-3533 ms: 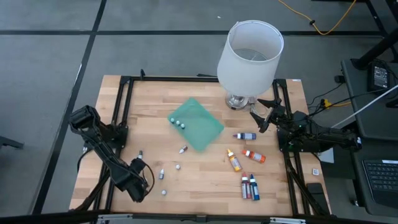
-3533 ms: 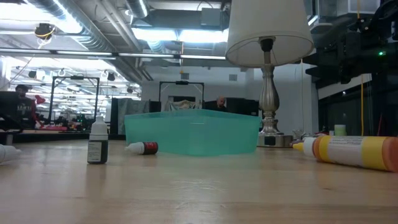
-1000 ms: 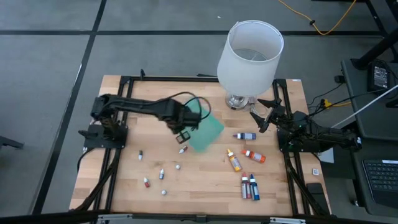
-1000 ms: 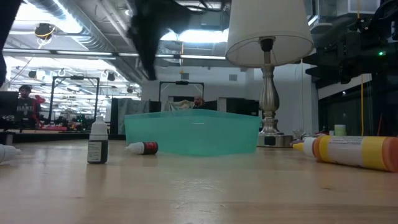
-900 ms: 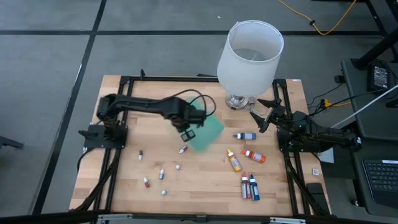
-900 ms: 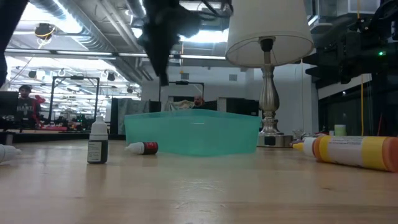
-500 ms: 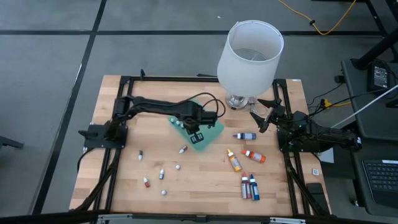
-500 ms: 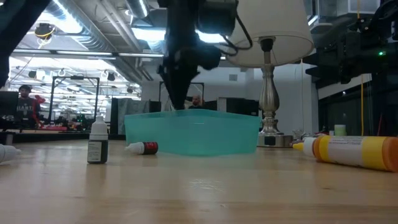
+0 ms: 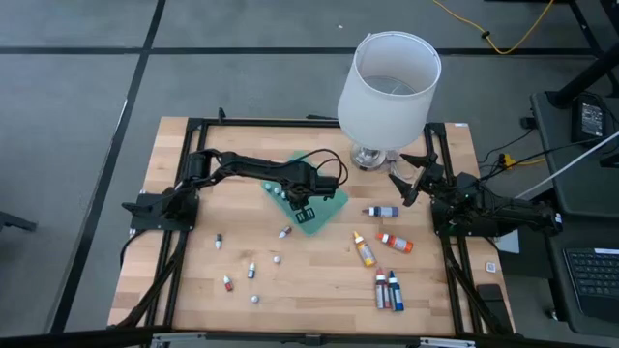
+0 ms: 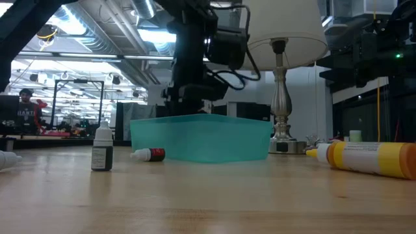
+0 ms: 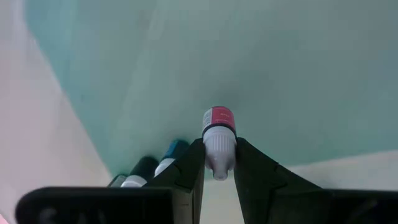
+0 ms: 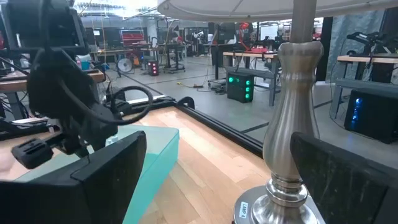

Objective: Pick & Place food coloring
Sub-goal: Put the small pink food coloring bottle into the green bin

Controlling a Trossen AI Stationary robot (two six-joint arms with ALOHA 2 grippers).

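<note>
Lamp base label reads "LAMP"; print on orange bottle (image 10: 376,158) label too small to read.

White-capped pink bottle (image 11: 218,138) over green tray (image 9: 327,203), plain white lamp shade (image 9: 389,85)

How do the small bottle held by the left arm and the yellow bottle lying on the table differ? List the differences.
The small bottle is gripped between the left gripper fingers over the green tray; the yellow bottle lies free on its side on the table.

The small bottle has a red label and a white cap; the yellow bottle has a yellow body with an orange band.

The yellow bottle is clearly bigger.

Both are dropper-type bottles.
</note>
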